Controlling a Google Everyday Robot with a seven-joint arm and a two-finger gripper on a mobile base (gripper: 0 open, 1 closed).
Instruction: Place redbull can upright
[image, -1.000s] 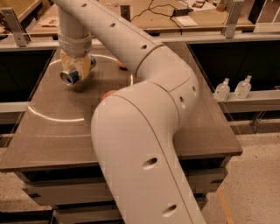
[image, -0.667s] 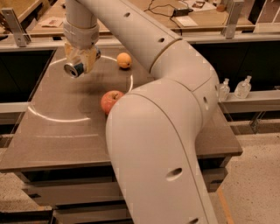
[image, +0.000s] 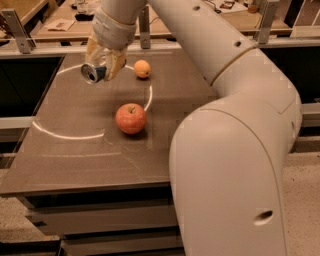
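Observation:
The redbull can (image: 93, 73) is held in my gripper (image: 104, 64) above the far left part of the brown table (image: 75, 150). The can lies nearly level, its silver end facing the camera and to the left. Only that end and a bit of blue side show; the rest is hidden by the tan fingers (image: 116, 61). The gripper is shut on the can, clear of the table top. A red apple (image: 131, 118) sits on the table below and to the right of the gripper.
A small orange fruit (image: 142, 69) lies at the far side of the table, right of the gripper. My large white arm (image: 235, 125) fills the right half of the view and hides the table's right side. Benches with clutter stand behind.
The arm has swung and lifted, and the can in the gripper now sits higher above the table. The apple and the orange fruit have come into full view.

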